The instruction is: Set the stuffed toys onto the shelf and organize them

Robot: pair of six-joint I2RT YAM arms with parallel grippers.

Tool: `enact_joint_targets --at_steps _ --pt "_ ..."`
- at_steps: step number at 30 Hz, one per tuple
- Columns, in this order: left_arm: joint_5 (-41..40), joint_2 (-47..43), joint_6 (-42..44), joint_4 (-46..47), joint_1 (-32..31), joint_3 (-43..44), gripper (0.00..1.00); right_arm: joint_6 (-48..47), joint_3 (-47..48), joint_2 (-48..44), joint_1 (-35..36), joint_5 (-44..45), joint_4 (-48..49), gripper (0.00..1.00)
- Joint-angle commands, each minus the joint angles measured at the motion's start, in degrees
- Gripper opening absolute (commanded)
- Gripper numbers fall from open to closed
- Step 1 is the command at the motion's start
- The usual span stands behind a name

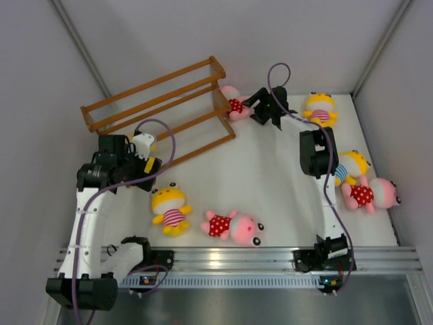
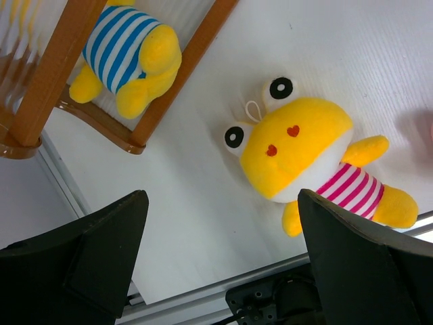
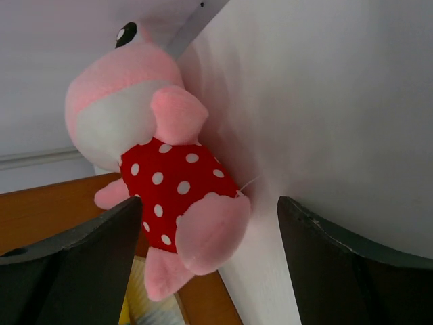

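Pink toy (image 3: 169, 183) at shelf (image 3: 40, 210) end lies 11 o'clock off right fingers (image 3: 74, 264), axis 11–5; right arm nearer, fingers wide, empty.

The shelf (image 1: 162, 101) stands back left, one toy (image 1: 233, 103) just beside its right end (another toy (image 1: 171, 210) lies before it)

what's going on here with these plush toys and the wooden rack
Two robot arms are putting stuffed toys onto a wooden shelf. The left gripper is open and empty, hovering near one end of the shelf, where a yellow blue-striped toy already sits behind the rails. The right gripper is open too, facing a pink toy in a dotted dress at the shelf's other end. Five others lie loose on the table, among them a yellow pink-striped toy.
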Motion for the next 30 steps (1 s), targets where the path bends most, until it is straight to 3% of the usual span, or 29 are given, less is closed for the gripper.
enact_joint_targets --at_steps 1,6,9,10,12,13,16,20,22,26,30 --pt "1.9 0.9 -1.1 -1.0 0.3 2.6 0.98 6.5 2.7 1.4 1.9 3.2 7.5 0.81" --pt "1.1 1.0 -0.5 -1.4 0.3 2.6 0.98 9.9 1.7 2.8 3.7 5.0 8.0 0.74" --pt "0.5 1.3 -0.5 -1.4 0.2 2.8 0.98 10.7 1.2 2.8 4.5 6.6 7.1 0.65" --pt "0.5 1.2 -0.5 -1.4 0.2 2.9 0.98 11.1 0.3 2.2 4.5 6.8 7.0 0.46" --pt "0.5 1.1 -0.4 -1.6 0.2 3.3 0.98 12.2 -3.8 0.3 4.4 7.3 8.5 0.2" --pt "0.5 1.1 -0.4 -1.8 0.2 3.4 0.98 12.2 -5.6 -3.0 4.1 8.1 9.4 0.0" --pt "0.5 0.8 -0.2 -2.0 0.2 3.6 0.98 10.7 -13.2 -12.4 2.5 9.2 12.2 0.0" --pt "1.0 0.2 0.0 -2.4 0.2 4.5 0.98 1.2 -18.8 -27.1 0.3 13.5 9.3 0.0" --pt "1.3 -0.4 0.2 -2.7 0.2 4.8 0.98 -3.1 -17.8 -33.9 0.1 15.8 4.1 0.0" --pt "1.9 -1.4 0.1 -2.8 0.0 5.4 0.98 -9.7 -10.8 -38.8 0.9 13.2 -5.8 0.0" --pt "2.0 -2.4 -0.1 -2.8 0.1 5.9 0.98 -10.0 -4.4 -40.6 4.4 11.5 -7.9 0.0"
